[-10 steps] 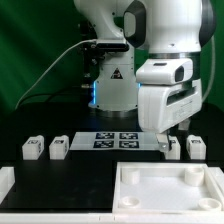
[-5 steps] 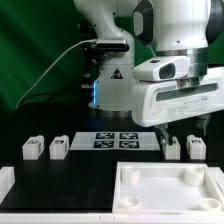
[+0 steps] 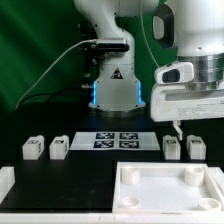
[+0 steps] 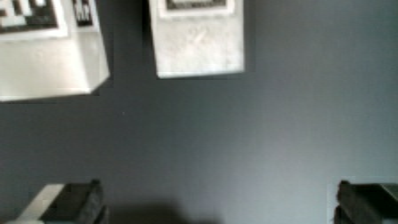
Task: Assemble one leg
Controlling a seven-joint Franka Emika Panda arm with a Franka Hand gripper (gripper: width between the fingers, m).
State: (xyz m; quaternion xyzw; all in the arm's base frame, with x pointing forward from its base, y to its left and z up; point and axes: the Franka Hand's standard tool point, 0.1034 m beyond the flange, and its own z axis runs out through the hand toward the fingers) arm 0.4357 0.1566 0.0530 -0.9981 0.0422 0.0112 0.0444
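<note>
Several legs stand in a row on the black table: two at the exterior view's left (image 3: 32, 148) (image 3: 58, 147) and two at its right (image 3: 172, 147) (image 3: 196, 147). Each is a small white block with a tag. My gripper (image 3: 192, 126) hangs above the two right legs, clear of them. In the wrist view my gripper (image 4: 221, 205) is open and empty, with its dark fingertips (image 4: 71, 203) wide apart over bare table. Two legs (image 4: 196, 40) (image 4: 45, 55) lie ahead of the fingers, apart from them.
The marker board (image 3: 116, 140) lies between the two pairs of legs. A large flat white tray (image 3: 150, 205) with round corner sockets sits at the front right. A white piece (image 3: 5, 180) shows at the front left edge. The robot base (image 3: 112, 85) stands behind.
My gripper has risen from just beside the right legs and moved toward the exterior view's right. The legs and tray have not moved.
</note>
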